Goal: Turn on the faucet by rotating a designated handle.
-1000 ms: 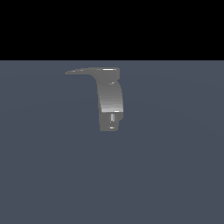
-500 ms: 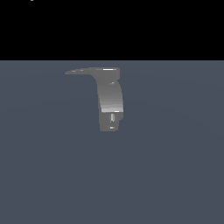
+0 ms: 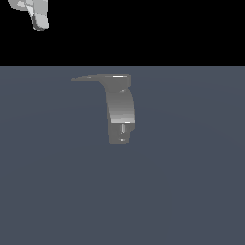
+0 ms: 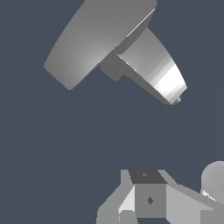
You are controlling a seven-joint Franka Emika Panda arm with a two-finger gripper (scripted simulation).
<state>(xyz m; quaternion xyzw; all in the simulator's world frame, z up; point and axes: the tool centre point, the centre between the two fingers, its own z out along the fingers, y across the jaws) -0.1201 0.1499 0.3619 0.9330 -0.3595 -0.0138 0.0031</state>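
My claw [image 3: 36,14] hangs at the top left corner of the exterior view, high above and well apart from the faucet [image 3: 119,112], which stands alone near the middle of the grey counter [image 3: 191,191]. Only a pale stub of the claw shows there, and the wrist view catches just its base and one rounded pad edge, so I cannot tell whether the jaws stand wide or narrow; nothing is visibly held in them. The faucet's curved body runs down to a small spout nub [image 3: 123,129], and from its top the handle [image 3: 93,78] reaches toward the exterior view's left, thin and flat, tapering to a point. In the wrist view the same handle [image 4: 98,37] appears as a broad grey plate lying over the blocky body [image 4: 153,65], all of it clear of my claw [image 4: 148,201], with bare counter between us. I judge this to be the approach, the very opening of the job: no contact has been made and the handle looks untouched. The next move, as I read it, calls for a long descent toward the handle's tapered end, where the leverage is greatest, coming in beside it rather than on top. From there a sideways sweep around the faucet's top should turn it. The thin tip leaves little margin: arriving too high would pass over it, and too low would strike the body instead.
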